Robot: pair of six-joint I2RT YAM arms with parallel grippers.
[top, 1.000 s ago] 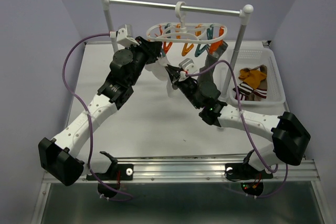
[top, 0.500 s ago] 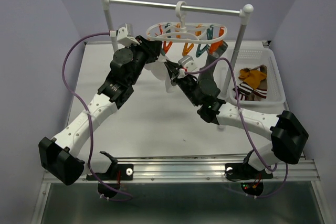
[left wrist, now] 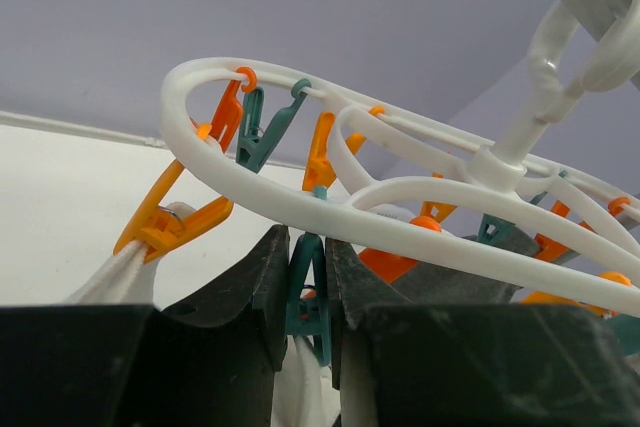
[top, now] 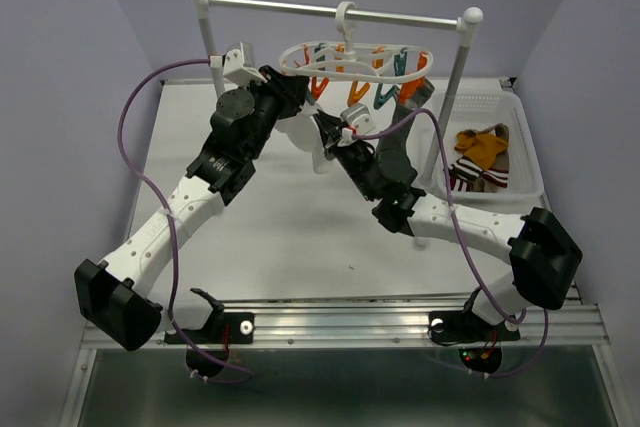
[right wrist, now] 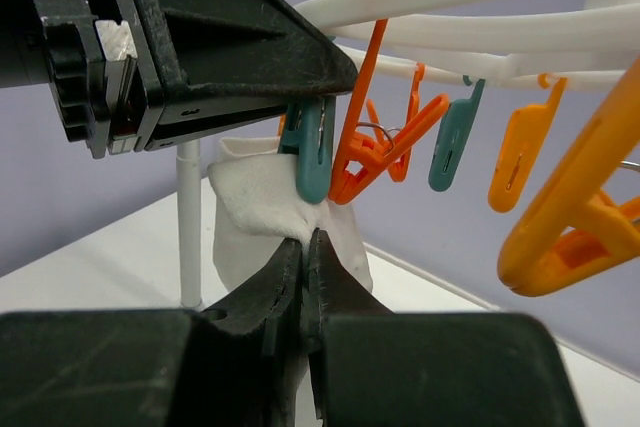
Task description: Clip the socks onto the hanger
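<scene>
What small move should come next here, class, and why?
Probably ease the left fingers apart: they squeeze the teal clip, and the right fingers hold the white sock up at its mouth, so letting go should make it bite the sock.

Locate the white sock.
In the right wrist view, the white sock sits centre-left, at the teal clip's tip, pinched by the right gripper.

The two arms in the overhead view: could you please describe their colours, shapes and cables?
Both the left arm and right arm have white link shells between bulky black joint housings. A thin purple cable runs loosely along each. The left fingers and right fingers are matte black, tapering plastic.
</scene>
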